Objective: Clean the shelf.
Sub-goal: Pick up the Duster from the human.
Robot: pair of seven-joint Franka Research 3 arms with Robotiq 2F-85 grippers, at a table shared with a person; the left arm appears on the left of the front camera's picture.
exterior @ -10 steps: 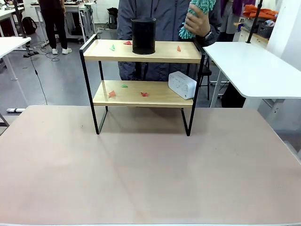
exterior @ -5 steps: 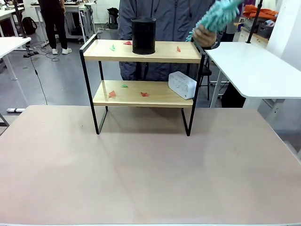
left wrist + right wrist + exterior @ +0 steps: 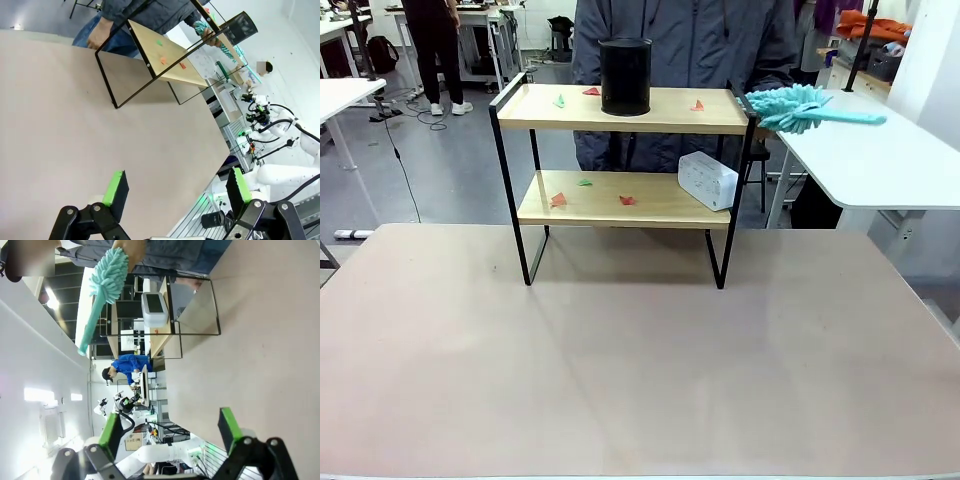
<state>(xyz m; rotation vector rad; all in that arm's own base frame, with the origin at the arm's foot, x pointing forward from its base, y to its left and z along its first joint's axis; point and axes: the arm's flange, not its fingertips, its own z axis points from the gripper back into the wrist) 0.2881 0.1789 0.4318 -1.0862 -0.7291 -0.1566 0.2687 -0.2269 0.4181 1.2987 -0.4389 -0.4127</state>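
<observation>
Jaws condition: the left jaws stand fully apart with nothing between the green pads (image 3: 115, 187). The right jaws are equally wide and empty, with their green pads (image 3: 227, 427) clear. Both sets hang above the pinkish-beige counter (image 3: 640, 360), well apart from the work.

Location of work: the two-tier shelf of light wooden boards in a thin black metal frame (image 3: 660, 112) stands at the far edge of the counter, directly in front of the person. The upper board carries a black cylindrical canister (image 3: 625, 76) and small red and green scraps (image 3: 560, 100). The lower board carries more scraps and a white rectangular box (image 3: 707, 180) at its right end.

Tool: a teal fluffy duster with a slim teal handle (image 3: 795, 105) sits level with the shelf's upper right corner. The person's hand (image 3: 130, 246) grips the fluffy head, and the handle points away over the white side table (image 3: 860, 150).

Procedure (judged): the step in hand appears to be taking the duster.
1. Use the right jaws, as they are on the duster's side.
2. Approach the bare handle, well away from the hand.
3. Set the pads square across the handle and close firmly before pulling.
4. Sweep the scraps toward an open board edge, working around the canister and box rather than pushing them off.
</observation>
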